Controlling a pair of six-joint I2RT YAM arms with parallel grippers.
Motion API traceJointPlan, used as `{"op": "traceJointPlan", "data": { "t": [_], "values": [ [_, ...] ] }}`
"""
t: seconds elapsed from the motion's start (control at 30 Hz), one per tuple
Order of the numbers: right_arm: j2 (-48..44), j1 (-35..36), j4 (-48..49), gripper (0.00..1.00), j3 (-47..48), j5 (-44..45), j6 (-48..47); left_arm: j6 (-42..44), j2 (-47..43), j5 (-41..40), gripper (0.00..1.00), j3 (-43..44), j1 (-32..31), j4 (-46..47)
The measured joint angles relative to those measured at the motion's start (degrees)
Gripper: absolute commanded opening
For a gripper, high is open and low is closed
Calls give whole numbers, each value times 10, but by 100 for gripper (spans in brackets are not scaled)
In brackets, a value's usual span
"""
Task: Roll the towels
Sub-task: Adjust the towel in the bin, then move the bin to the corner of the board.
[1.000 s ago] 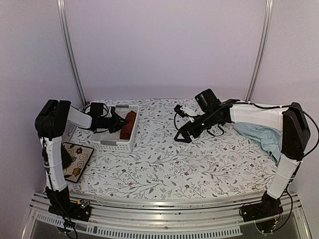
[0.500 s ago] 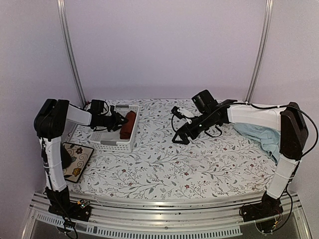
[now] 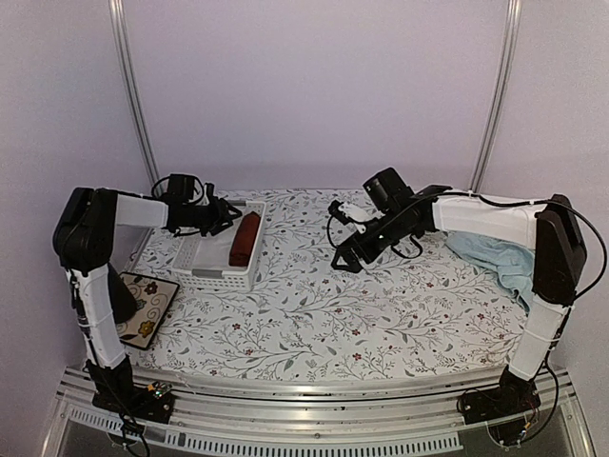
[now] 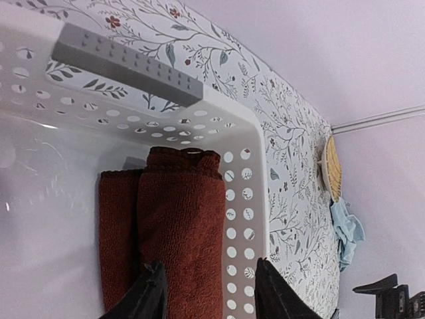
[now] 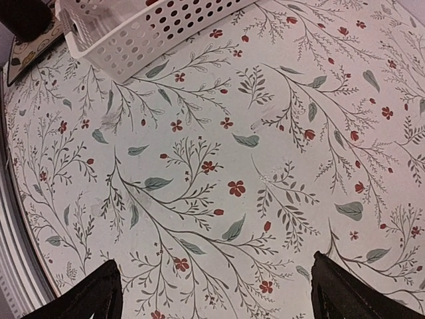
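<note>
As the red towel [image 4: 179,219] lies in the basket [image 4: 239,219], left gripper [image 4: 209,296] and right gripper [image 5: 214,266] gape empty

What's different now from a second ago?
The left gripper opened, let go of the rolled red towel and rose a little. The red towel stays lying in the white basket. The right gripper, open, hardly moved, and the blue towel stayed at the right edge.
</note>
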Motion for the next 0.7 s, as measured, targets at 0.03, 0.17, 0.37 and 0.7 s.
{"op": "traceJointPlan", "data": {
  "t": [0.03, 0.17, 0.37, 0.7],
  "values": [
    [0, 0, -11, 99, 12, 23, 1, 5, -5, -5, 50, 4, -1, -10],
    [-5, 1, -25, 99, 48, 110, 2, 29, -26, -26, 57, 28, -16, -51],
    [-70, -6, -18, 99, 11, 205, 18, 63, -89, -59, 72, 41, -59, -104],
    [-110, -84, -42, 99, -56, 268, 117, 114, -170, -127, 97, 15, -135, -200]
  ]
}}
